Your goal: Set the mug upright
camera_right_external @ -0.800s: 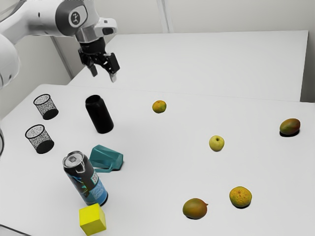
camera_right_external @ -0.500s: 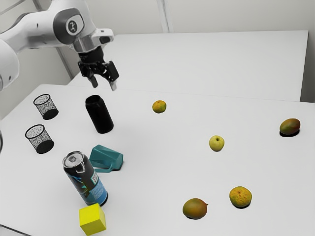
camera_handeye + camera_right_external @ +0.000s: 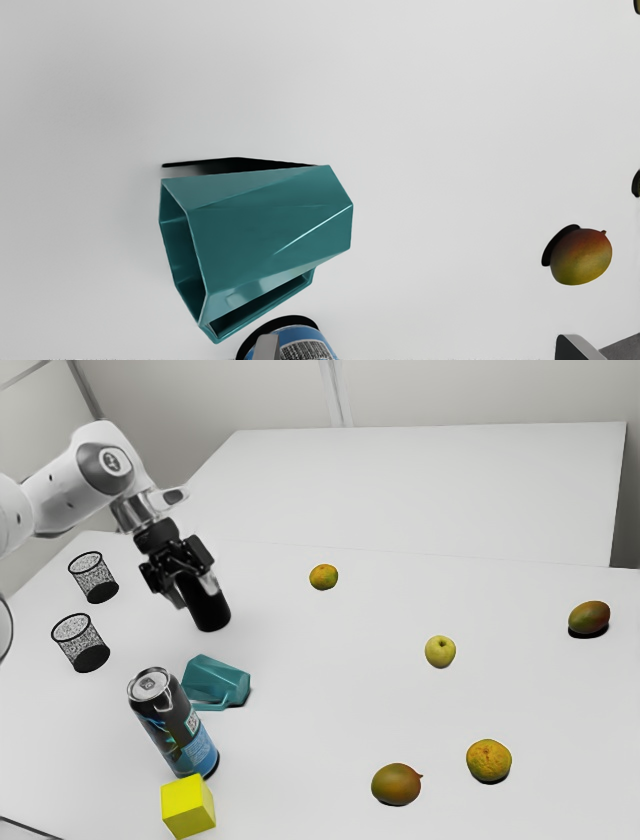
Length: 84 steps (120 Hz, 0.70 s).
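Mug (image 3: 215, 682) lying on its side on the surface (image 3: 320, 710), mouth facing the exterior view's left, handle on the side toward the blue-labelled can (image 3: 175, 725), which stands just beside it. Fingers (image 3: 208, 583) spread wide with nothing gripped, seen in front of the black can (image 3: 211, 612) in the exterior view. Yellow block (image 3: 188, 806) near the foot of the blue-labelled can; mango (image 3: 397, 784) well apart from the mug.

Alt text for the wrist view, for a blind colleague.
A teal mug lies on its side on a white table, its handle facing a blue-labelled can; a mango rests farther off, and the jaws are open.
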Each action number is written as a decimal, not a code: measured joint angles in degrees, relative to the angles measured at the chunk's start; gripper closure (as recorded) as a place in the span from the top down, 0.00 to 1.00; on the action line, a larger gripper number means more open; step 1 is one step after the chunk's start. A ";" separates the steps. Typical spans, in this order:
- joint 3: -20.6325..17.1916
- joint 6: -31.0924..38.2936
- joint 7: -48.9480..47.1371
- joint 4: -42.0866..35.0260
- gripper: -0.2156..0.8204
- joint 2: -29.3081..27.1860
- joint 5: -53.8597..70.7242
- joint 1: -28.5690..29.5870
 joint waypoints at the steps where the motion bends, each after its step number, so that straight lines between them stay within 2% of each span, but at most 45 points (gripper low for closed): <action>1: 0.00 0.08 0.18 -0.40 0.79 -0.09 -0.17 0.15; 21: 0.02 2.77 4.38 -6.42 0.79 -0.87 -3.58 2.51; 62: 0.01 7.28 13.69 -10.59 0.79 3.42 -8.82 7.56; 84: 0.00 9.03 17.61 -15.80 0.79 3.25 -11.29 7.99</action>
